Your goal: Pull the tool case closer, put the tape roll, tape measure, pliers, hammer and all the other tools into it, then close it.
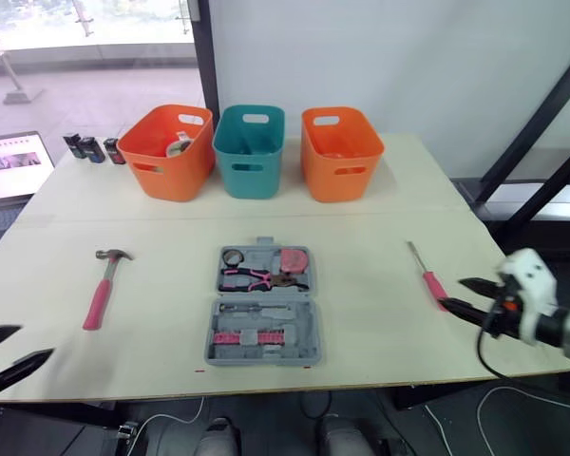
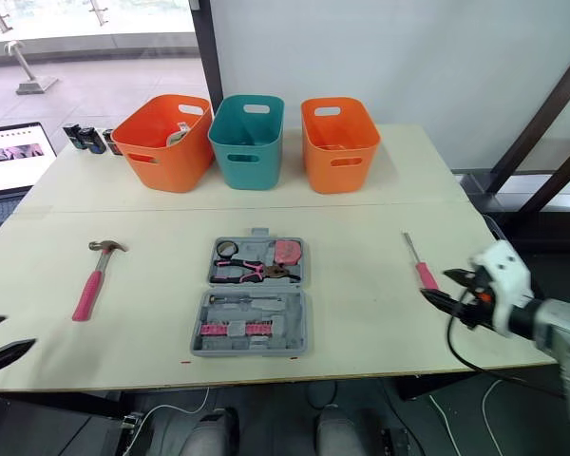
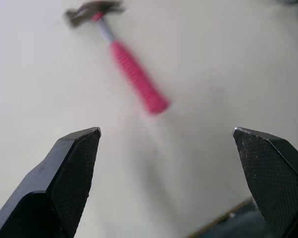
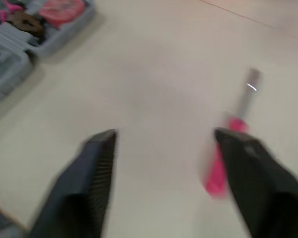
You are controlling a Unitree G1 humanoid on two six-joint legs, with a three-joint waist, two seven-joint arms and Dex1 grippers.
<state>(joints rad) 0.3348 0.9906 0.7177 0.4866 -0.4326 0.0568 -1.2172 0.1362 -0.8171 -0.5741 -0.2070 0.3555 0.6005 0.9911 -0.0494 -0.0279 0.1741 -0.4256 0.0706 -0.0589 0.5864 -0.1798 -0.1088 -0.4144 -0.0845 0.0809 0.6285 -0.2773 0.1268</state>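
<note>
Currently my right gripper (image 1: 453, 293) hangs spread wide, tips just beside the pink-handled screwdriver (image 1: 426, 274) at its 4 o'clock, long axis running 11 to 5; this arm is nearer. The open tool case (image 1: 304, 328) lies well apart at 9 o'clock, mid-table.

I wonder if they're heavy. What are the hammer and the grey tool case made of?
The hammer has a dull grey head and neck, likely metal, and a matte pink handle, probably rubber or plastic. The tool case looks like matte grey moulded plastic: its halves have shaped recesses for the tools.
</note>
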